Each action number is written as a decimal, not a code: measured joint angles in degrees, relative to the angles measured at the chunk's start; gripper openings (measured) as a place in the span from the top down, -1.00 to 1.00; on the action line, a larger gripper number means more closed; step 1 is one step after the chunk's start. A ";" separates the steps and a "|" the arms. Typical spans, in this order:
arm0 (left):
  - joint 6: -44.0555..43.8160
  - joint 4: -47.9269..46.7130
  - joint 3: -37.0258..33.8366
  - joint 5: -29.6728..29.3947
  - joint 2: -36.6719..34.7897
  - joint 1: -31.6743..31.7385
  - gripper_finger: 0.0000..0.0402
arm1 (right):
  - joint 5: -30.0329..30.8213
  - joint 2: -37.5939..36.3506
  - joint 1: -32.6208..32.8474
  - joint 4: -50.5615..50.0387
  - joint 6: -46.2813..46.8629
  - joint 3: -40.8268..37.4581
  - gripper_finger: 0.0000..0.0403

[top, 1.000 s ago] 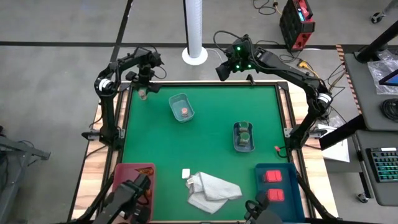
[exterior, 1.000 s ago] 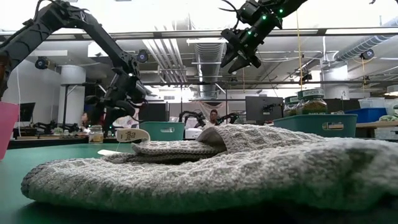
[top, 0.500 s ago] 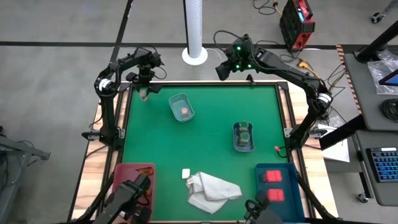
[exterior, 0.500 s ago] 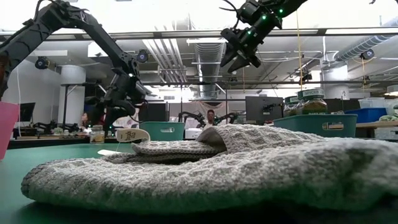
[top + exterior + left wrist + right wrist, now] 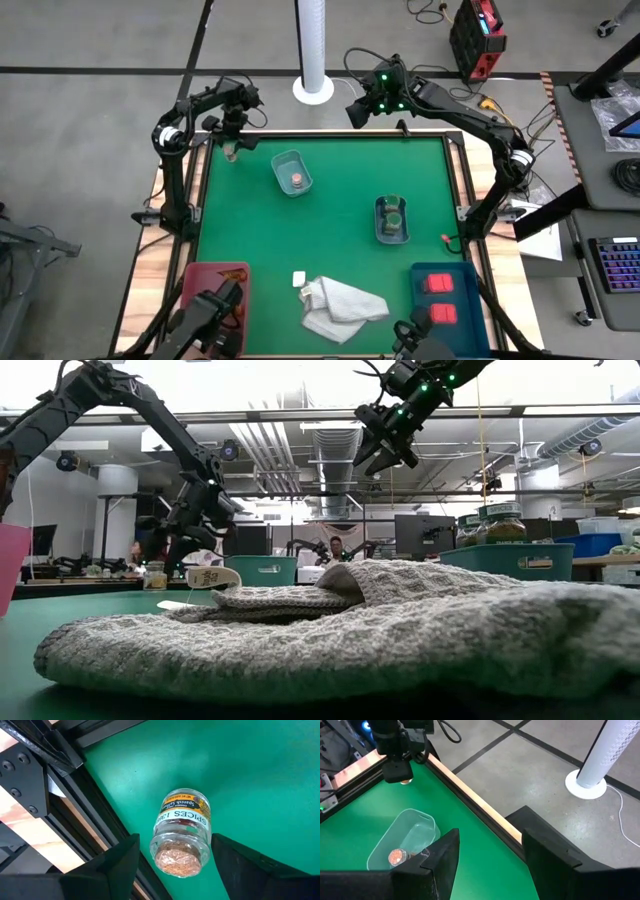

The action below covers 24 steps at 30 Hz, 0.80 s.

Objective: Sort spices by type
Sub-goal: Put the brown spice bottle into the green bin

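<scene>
A small clear jar (image 5: 182, 832) with a pinkish cork top and a yellow label stands upright on the green mat at the table's far left corner (image 5: 232, 153). My left gripper (image 5: 175, 842) hangs just above it, open, with one finger on either side of the jar and a gap to each. My right gripper (image 5: 490, 850) is open and raised over the far edge (image 5: 360, 110), touching nothing. One pale tray (image 5: 292, 172) holds a pink-topped jar (image 5: 297, 180). A second tray (image 5: 392, 220) holds greenish jars.
A red tray (image 5: 215, 285) with packets sits at the near left, and a blue tray (image 5: 440, 297) with red blocks at the near right. A white knitted cloth (image 5: 340, 305) lies between them and fills the low view. The black table frame (image 5: 75, 820) runs close beside the jar.
</scene>
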 joint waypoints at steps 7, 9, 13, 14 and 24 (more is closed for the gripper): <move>0.41 0.20 -0.06 1.69 0.00 0.00 -0.15 | -0.01 0.00 0.00 0.07 -0.09 0.00 -0.02; 0.42 0.48 -0.12 2.03 0.00 0.00 -0.15 | 0.00 0.00 0.00 0.09 -0.16 0.00 -0.02; 0.35 0.59 -0.36 2.10 0.00 0.00 -0.15 | -0.01 0.00 0.00 0.15 -0.19 0.00 -0.02; 0.30 0.59 -0.49 2.10 0.00 0.00 -0.15 | -0.02 0.00 0.00 0.21 -0.19 0.00 -0.02; -0.42 1.40 -2.71 2.54 0.00 -0.11 -0.13 | -0.02 0.00 0.00 0.52 -0.27 0.00 -0.02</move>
